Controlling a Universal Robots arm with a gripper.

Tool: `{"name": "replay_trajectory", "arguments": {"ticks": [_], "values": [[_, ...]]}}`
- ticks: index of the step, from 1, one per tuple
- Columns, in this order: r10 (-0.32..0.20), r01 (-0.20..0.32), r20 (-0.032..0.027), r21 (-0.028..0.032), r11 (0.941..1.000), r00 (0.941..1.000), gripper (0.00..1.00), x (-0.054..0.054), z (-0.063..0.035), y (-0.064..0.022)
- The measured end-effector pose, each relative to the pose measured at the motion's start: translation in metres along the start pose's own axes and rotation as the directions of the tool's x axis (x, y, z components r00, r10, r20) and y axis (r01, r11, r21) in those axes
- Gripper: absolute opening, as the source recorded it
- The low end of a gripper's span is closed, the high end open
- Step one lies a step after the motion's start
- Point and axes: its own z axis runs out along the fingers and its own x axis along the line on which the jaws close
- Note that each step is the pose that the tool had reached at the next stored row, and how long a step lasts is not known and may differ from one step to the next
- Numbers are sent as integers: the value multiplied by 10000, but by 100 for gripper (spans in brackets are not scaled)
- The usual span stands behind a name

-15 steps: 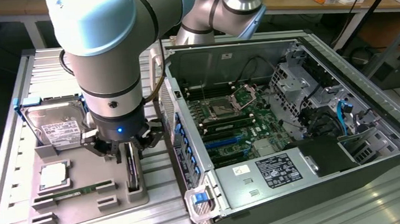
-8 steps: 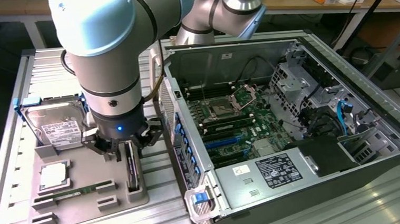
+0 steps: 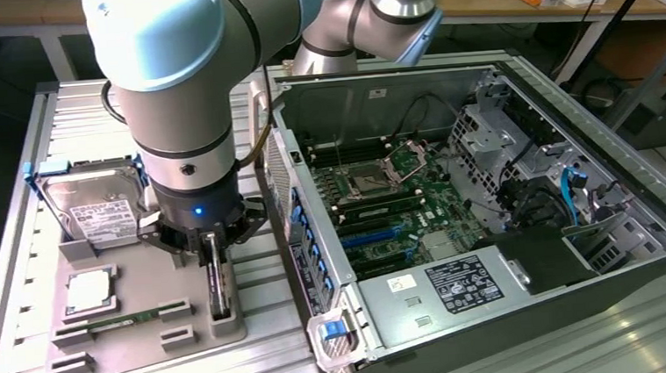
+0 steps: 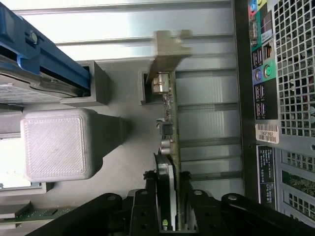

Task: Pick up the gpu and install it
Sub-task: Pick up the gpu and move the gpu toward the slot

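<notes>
The gpu (image 3: 217,287) stands on its edge in a slot of the grey holder tray (image 3: 144,336), at the exterior view's left of the open computer case (image 3: 486,185). My gripper (image 3: 211,248) comes down on it from above. In the wrist view the gpu (image 4: 170,123) is a thin green card with a black cooler and a silver end bracket. My gripper (image 4: 169,196) straddles it, and its black fingers (image 4: 150,196) press against both faces. The card still sits in its slot.
On the tray lie a silver hard drive (image 3: 94,207) in a blue frame, a square processor (image 3: 88,292) and a narrow memory stick (image 3: 114,323). The case lies open with its motherboard (image 3: 393,200) exposed. Its perforated rear wall (image 4: 290,73) is close beside the gpu.
</notes>
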Motion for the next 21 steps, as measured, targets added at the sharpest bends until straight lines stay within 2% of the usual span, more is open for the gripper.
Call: {"name": "replay_trajectory", "arguments": {"ticks": [21], "values": [[0,0,1,0,10000,10000,27,0,0,0]]}}
